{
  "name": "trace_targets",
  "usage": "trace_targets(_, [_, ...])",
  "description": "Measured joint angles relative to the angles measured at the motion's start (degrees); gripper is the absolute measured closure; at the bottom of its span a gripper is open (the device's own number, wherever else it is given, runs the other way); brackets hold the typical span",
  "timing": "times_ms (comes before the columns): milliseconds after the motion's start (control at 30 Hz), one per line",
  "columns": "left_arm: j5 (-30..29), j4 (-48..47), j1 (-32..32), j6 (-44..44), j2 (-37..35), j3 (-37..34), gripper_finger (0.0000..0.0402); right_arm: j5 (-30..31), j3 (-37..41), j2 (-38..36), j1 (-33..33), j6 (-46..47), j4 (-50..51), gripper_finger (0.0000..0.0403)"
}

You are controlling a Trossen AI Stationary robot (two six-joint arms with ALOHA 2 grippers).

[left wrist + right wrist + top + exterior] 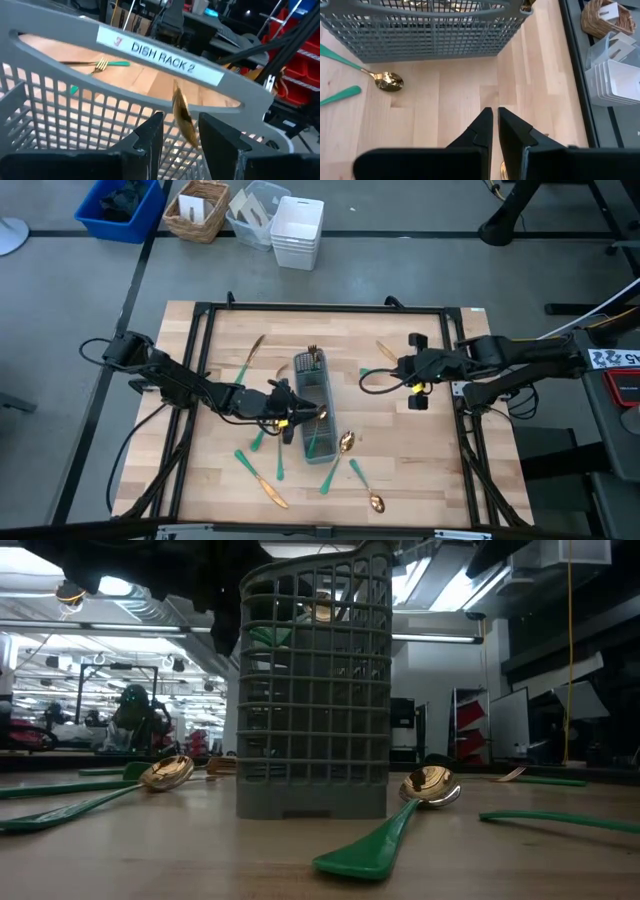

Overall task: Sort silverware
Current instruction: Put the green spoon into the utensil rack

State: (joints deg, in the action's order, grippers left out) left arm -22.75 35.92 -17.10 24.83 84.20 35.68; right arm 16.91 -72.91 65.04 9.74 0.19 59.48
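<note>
The left gripper [181, 137] stood part open around a gold-headed piece of silverware [183, 117] above the grey caddy [315, 418] at table centre; it could snag the rim. The right gripper [495, 125], nearly pressed together, waited at three o'clock.

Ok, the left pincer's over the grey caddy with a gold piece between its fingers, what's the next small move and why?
Probably close the left pincer on the gold-headed piece. It already sits between the part-open fingers, so closing should grip it. The right pincer waits off to the side.

A wooden table [420, 455] bears a grey caddy [315, 412] and scattered silverware [262, 478].
</note>
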Motion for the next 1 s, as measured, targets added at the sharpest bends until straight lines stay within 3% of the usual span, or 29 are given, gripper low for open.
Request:
trace_targets(467, [-0.7,0.9,1.0,-2.8,6.4,4.5,0.0286,0.0,1.8,0.0,0.0,0.0,-3.5,0.037])
trace_targets(567, [-0.6,0.6,1.2,-4.9,7.3,5.7,0.0307,0.0,2.3,0.0,0.0,0.0,-3.5,0.037])
trace_targets(767, [-0.4,1.1,1.2,-5.5,6.3,6.1,0.0389,0.0,3.2,0.0,0.0,0.0,-3.5,0.037])
trace_targets(1000, [-0.7,1.0,0.5,-4.3,3.8,6.3,0.0396,0.0,3.3,0.0,0.0,0.0,-3.2,0.037])
